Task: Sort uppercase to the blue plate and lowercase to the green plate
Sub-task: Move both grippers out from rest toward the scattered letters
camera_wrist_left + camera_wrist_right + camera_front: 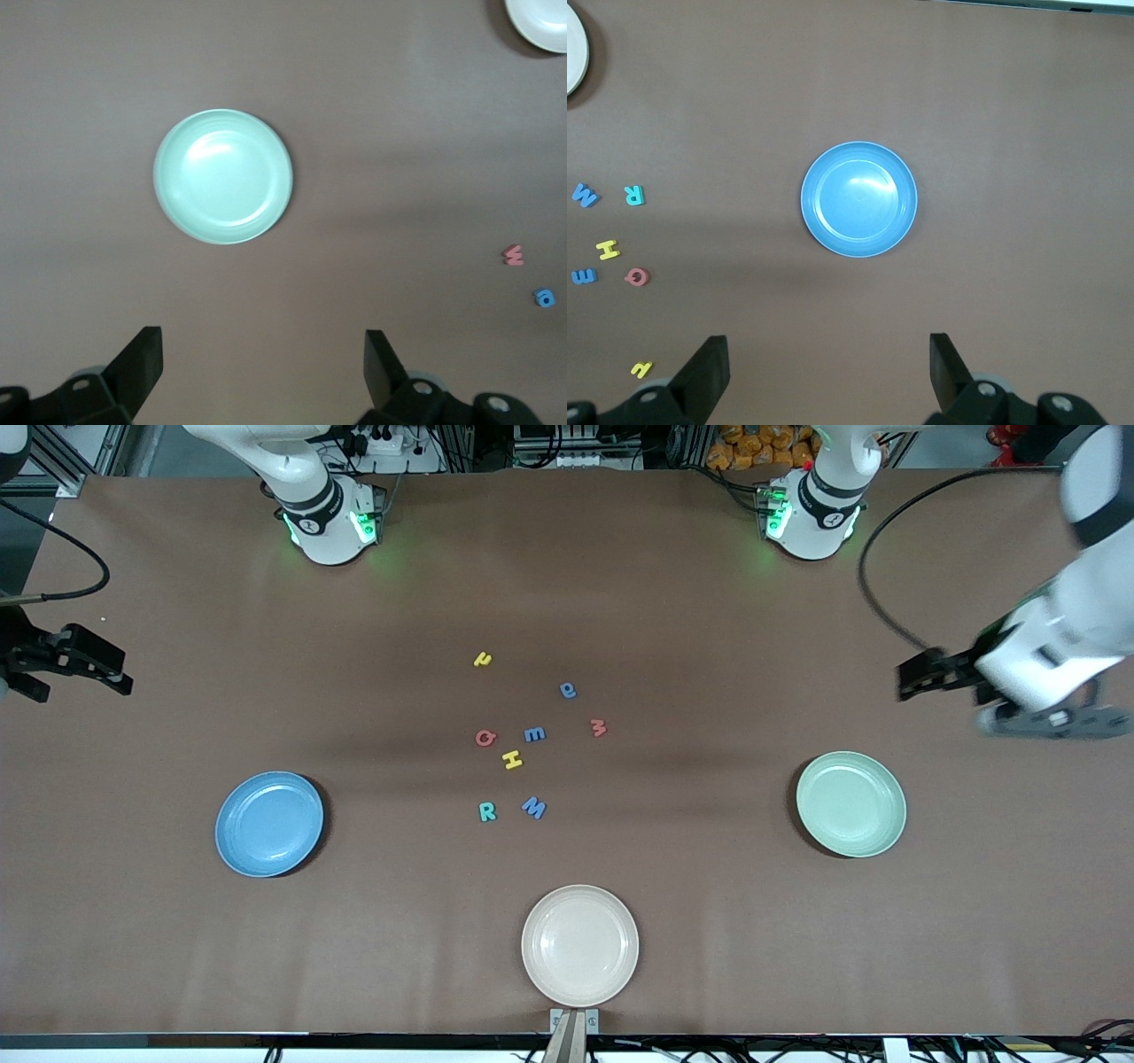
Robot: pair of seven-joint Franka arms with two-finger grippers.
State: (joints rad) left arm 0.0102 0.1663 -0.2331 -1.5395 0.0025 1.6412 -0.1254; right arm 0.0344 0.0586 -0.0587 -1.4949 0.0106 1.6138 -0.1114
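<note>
foam letters on table | red G (485, 737) | yellow H (512, 759) | teal R (487, 810) | blue M (533, 807)

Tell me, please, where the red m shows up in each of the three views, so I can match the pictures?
Front view: the red m lies on the table toward the left arm's end of the letter cluster, beside the blue m.
Left wrist view: the red m sits near the picture's edge, next to the blue a.
Right wrist view: not in it.
Shared landmark: the white plate.

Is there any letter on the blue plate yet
No, the blue plate holds nothing; all the letters lie on the table.
</note>
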